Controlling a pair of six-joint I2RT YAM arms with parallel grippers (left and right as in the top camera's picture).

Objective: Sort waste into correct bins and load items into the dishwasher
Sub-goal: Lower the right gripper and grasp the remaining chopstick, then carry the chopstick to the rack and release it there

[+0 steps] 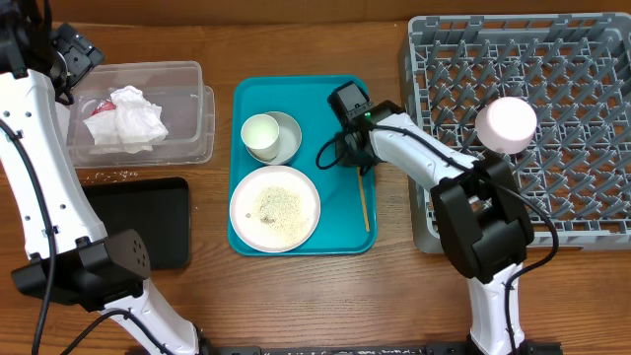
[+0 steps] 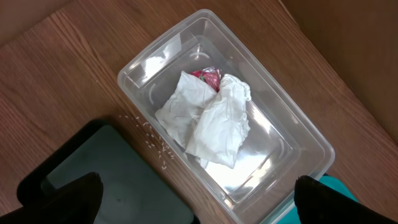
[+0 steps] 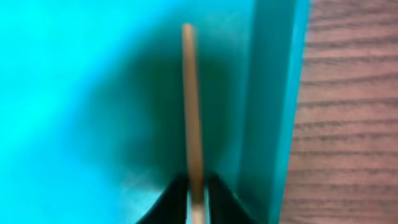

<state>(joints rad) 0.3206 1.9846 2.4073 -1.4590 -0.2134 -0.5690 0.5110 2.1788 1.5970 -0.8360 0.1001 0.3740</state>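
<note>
On teal tray [image 1: 340, 212], right gripper [image 3: 198, 186] pinches a wooden stick [image 3: 191, 93]; left gripper [image 2: 199, 199] spread wide above clear tub [image 2: 273, 81]. Napkins [image 2: 211, 121] lie inside.

- Desk [image 1: 296, 296]: warm brown wood with darker grain lines.
- Large tray [image 1: 340, 222]: plain bright teal.
- Tub [image 1: 204, 108]: clear and colourless.
- Napkins [image 1: 133, 118]: white, with grey shadows in the creases.
- Wrapper scrap [image 2: 208, 75]: red.
- Shallow tray [image 1: 148, 227]: matte black.
- Plate [image 1: 242, 202]: white, speckled with off-white rice grains [image 1: 276, 207].
- Cup [image 1: 260, 134]: white.
- Bowl beside the cup [image 1: 292, 133]: pale grey.
- Small bowl [image 1: 506, 123]: pinkish white.
- Dish rack [image 1: 582, 79]: grey, with a lattice pattern.
- Thin stick [image 3: 193, 93]: light tan.
- Robot arms [image 1: 30, 148]: white shells with black joints.
</note>
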